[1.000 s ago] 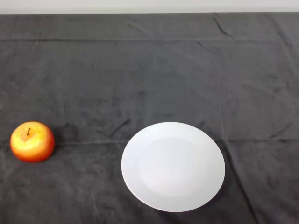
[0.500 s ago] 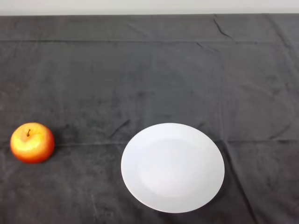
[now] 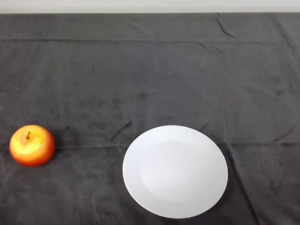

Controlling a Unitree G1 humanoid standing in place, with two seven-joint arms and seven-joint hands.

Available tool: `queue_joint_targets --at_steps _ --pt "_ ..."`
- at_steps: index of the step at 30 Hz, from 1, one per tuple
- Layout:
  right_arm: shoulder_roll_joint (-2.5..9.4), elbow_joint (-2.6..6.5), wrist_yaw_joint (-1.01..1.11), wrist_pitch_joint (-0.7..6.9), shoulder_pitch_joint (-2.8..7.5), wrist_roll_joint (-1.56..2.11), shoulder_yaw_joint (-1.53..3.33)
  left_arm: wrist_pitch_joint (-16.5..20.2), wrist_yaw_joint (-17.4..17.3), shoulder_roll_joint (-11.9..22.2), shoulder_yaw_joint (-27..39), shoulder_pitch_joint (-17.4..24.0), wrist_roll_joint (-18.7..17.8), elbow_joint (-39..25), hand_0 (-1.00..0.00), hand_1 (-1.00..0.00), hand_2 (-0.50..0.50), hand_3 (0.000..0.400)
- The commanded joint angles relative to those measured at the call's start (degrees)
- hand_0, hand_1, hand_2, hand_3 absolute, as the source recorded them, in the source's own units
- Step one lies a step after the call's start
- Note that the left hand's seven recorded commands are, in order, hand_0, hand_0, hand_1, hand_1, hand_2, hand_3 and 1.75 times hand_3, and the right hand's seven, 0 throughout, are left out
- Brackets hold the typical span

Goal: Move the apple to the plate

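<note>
A red and yellow apple sits upright on the dark cloth at the left edge of the head view, its stem pointing up. A round white plate lies flat on the cloth at the lower middle, apart from the apple and to its right. The plate has nothing on it.
The dark cloth covers the whole table and has a few creases. The table's far edge runs along the top of the view, with a pale wall behind it.
The apple and the plate sit a few pixels lower in the view than before, as the camera has shifted slightly. Neither has moved on the cloth.
</note>
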Motion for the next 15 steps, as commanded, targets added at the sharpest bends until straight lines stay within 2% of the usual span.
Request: queue_joint_targets --at_steps 1,7,15 --pt "-1.76 -0.05 0.03 0.44 0.09 -0.14 -0.93 -1.2 -0.9 4.4 0.8 -1.5 0.1 -2.1 0.0 0.0 0.0 0.0" --pt "-1.76 -0.05 0.03 0.44 0.09 -0.14 -0.93 -2.7 -4.0 4.7 0.7 -2.7 -0.2 -2.8 0.0 0.0 0.0 0.0" --pt "-1.75 -0.05 0.03 0.44 0.09 -0.14 -0.93 -4.9 -12.7 6.5 1.1 -5.2 -1.9 -3.6 0.0 0.0 0.0 0.0"
